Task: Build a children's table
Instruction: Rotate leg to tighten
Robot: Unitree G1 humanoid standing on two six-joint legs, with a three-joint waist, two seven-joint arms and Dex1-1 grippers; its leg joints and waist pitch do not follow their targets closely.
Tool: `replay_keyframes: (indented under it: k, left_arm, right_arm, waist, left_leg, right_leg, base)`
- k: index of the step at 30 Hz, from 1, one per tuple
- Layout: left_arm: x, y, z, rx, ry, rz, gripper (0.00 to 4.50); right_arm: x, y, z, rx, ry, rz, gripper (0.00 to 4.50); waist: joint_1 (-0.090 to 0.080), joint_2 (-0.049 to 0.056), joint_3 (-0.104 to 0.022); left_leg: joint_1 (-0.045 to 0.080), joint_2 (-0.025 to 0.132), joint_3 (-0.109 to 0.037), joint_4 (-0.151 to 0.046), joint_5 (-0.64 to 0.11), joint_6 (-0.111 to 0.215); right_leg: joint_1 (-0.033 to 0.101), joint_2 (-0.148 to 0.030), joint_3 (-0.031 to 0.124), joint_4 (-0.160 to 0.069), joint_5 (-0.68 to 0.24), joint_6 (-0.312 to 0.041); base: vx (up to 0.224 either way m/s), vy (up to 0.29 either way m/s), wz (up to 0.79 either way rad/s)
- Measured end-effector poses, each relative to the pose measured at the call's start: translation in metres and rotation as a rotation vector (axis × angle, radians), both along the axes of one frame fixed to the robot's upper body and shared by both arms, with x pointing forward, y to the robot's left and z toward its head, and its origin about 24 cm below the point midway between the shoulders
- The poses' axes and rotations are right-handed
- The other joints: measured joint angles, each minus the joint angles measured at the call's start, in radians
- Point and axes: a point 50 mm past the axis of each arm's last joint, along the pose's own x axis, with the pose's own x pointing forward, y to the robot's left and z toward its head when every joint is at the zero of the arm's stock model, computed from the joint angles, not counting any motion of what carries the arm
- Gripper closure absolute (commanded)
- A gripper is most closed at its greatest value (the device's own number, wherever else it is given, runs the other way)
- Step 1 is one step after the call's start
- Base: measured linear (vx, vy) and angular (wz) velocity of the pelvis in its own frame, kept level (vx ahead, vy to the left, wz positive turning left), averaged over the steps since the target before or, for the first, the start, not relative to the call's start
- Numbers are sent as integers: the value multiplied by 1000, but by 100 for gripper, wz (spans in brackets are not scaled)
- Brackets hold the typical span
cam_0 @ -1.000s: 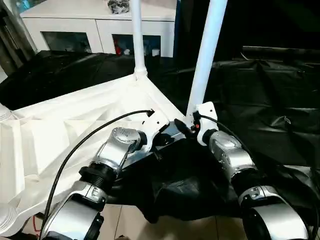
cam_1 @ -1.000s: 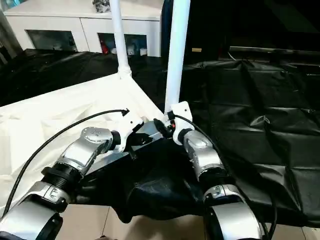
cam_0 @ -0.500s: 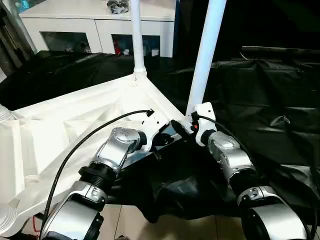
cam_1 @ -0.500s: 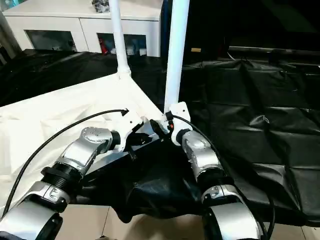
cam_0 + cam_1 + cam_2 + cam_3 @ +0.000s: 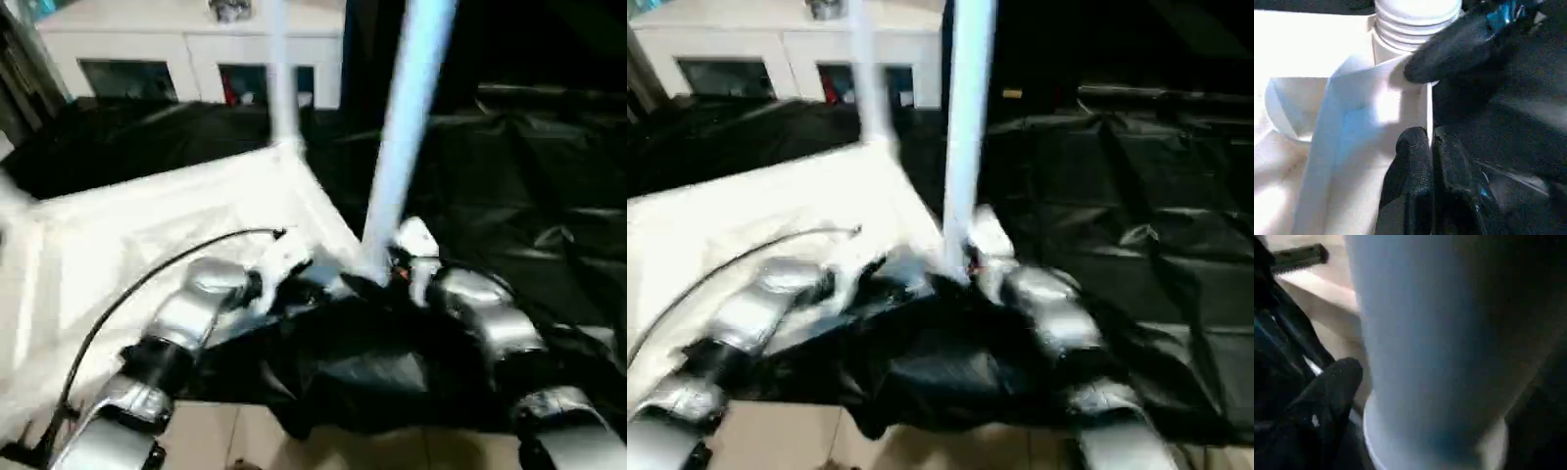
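Left gripper [image 5: 1431, 161]: fingers pressed together on the thin edge wall of the table top [image 5: 147, 225], right at the near corner. Judged purpose: steadying the upturned top while a leg is worked into its socket.

Right gripper [image 5: 392, 279]: jaws spread wide, standing either side of the near leg [image 5: 402, 137] at its base; one black finger [image 5: 1334, 382] lies just beside the tube. Whether the pads touch the leg cannot be told. The ribbed collar [image 5: 1418, 22] sits at the corner socket, so the leg looks seated, or nearly so.

Table top lies underside up on the black-draped work table [image 5: 529, 196]. A second leg [image 5: 282, 78] stands upright in the far corner. White cabinet [image 5: 186, 49] behind.

Hidden or unclear: both legs run off the upper edge; the head views are smeared, so the socket joint and remaining corners are hard to make out.
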Motion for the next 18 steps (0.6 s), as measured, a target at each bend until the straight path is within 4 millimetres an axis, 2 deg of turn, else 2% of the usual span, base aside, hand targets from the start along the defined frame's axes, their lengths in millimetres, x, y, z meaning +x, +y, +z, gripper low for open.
replay_keyframes:
  k: [12,18]
  left_arm:
    - [-6,2,0,-1,-3,-31,450]
    - [-7,2,0,-2,5,-36,450]
  right_arm:
    - [-8,-3,3,6,6,93,6]
    - [-8,-3,3,29,33,76,63]
  waist:
    - [6,0,0]
    - [12,0,0]
  left_leg:
    - [0,0,0,0,0,0]
    - [0,0,0,1,0,0]
  right_leg:
    - [-1,-1,1,0,0,-1]
    - [-1,-1,1,1,0,-1]
  base:
    - [0,0,0]
    - [0,0,0]
